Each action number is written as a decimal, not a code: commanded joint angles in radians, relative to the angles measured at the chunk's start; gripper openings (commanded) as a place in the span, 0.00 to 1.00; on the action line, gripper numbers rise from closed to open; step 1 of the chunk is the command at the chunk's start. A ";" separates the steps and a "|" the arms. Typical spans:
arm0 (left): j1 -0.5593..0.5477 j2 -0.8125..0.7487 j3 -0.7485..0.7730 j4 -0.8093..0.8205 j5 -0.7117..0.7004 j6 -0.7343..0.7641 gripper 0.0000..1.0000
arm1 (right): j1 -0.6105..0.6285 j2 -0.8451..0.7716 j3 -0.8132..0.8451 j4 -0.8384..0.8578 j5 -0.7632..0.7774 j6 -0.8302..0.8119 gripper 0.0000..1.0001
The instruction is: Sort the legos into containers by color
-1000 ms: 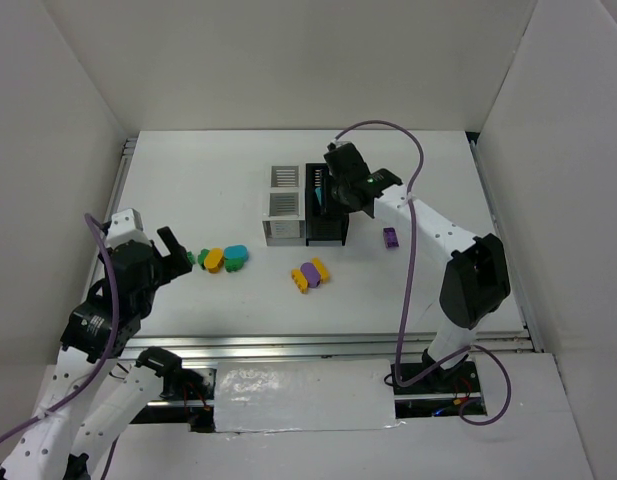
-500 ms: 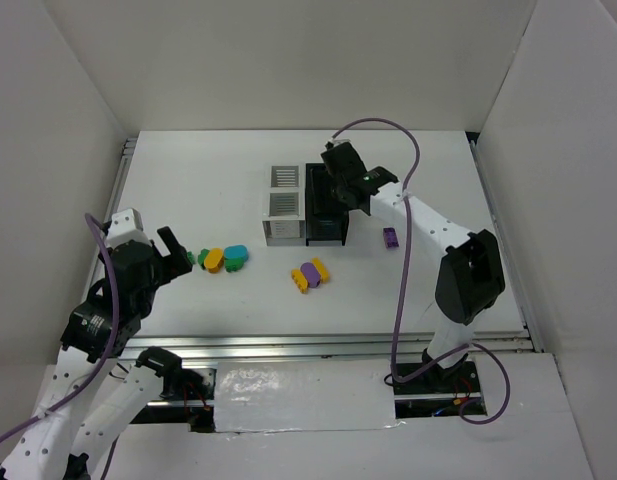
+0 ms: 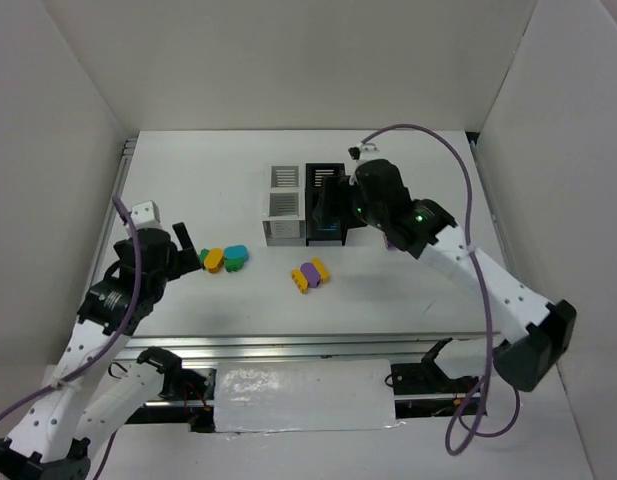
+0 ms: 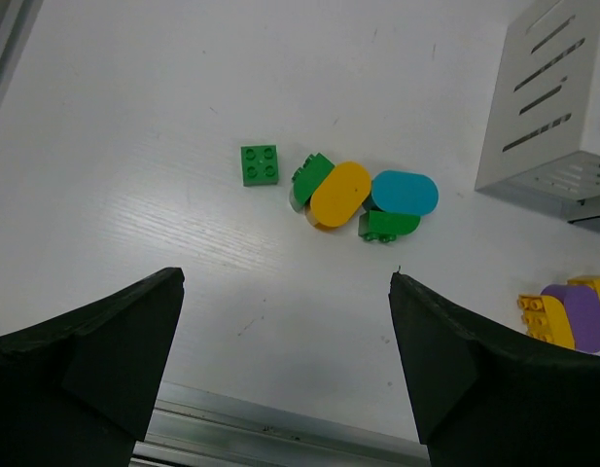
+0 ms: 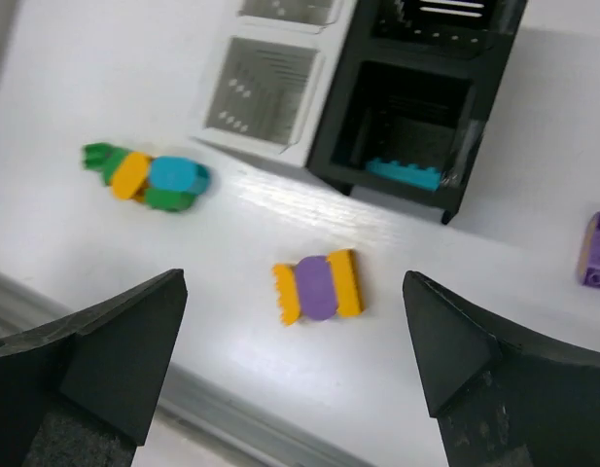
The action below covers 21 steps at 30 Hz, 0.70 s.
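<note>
The right hand (image 5: pixel 294 280) has been drawn back and released; a cyan brick (image 5: pixel 405 173) is seen in the near black bin (image 5: pixel 329 146). The left hand (image 4: pixel 286 279) is likewise held wide; the purple brick (image 5: pixel 595 251) is cropped.

There were three green legos (image 4: pixel 260 164), three yellow legos (image 4: pixel 339 194), two cyan legos (image 4: pixel 405 192), two purple legos (image 5: pixel 310 287), two white bins (image 4: pixel 547 107) and two black bins (image 5: pixel 336 122).

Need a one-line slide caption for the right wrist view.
Right gripper open above the table: one cyan brick in the near black bin, yellow-purple cluster and lone purple brick unsorted outside.
</note>
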 commanded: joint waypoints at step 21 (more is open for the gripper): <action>-0.185 0.905 0.162 0.148 0.088 -0.355 0.82 | 0.041 -0.493 -0.392 -0.010 -0.175 0.078 1.00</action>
